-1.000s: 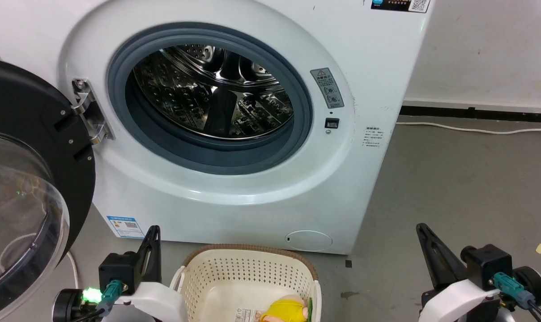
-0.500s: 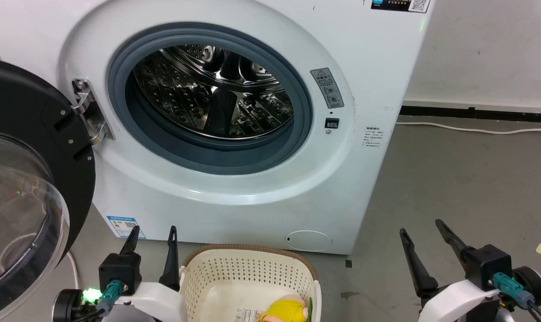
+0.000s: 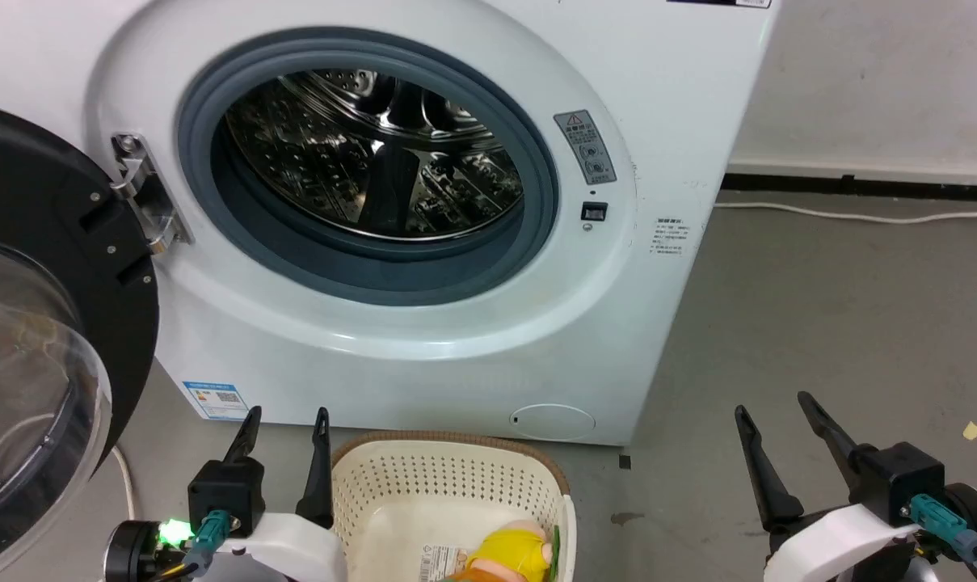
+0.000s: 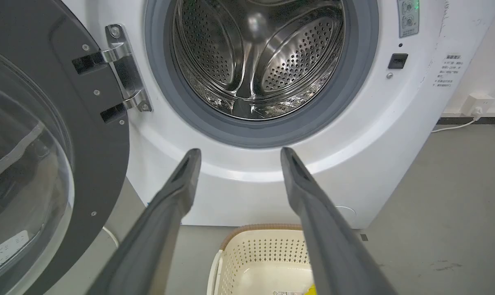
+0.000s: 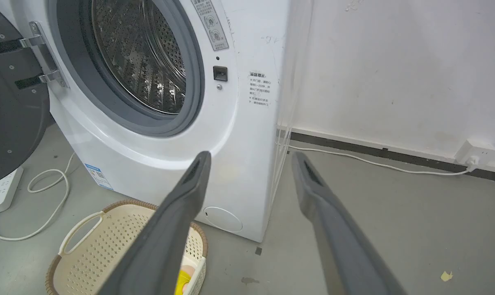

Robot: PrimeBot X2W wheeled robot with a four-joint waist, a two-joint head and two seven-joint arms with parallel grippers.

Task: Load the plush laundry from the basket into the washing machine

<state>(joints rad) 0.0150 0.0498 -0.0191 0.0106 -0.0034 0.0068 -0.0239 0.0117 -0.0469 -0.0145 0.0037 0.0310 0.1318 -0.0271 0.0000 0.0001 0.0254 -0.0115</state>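
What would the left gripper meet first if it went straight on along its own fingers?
Probably the washing machine: in the left wrist view the open left gripper points at its white front, just below the grey gasket. Depth is hard to judge.

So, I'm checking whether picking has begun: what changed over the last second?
Both hands opened: the left hand and right hand had their fingers together a second ago and now spread them, holding nothing. The head view shifted slightly, so the camera moved. The plush laundry stayed in the basket, and the washing machine stayed open.
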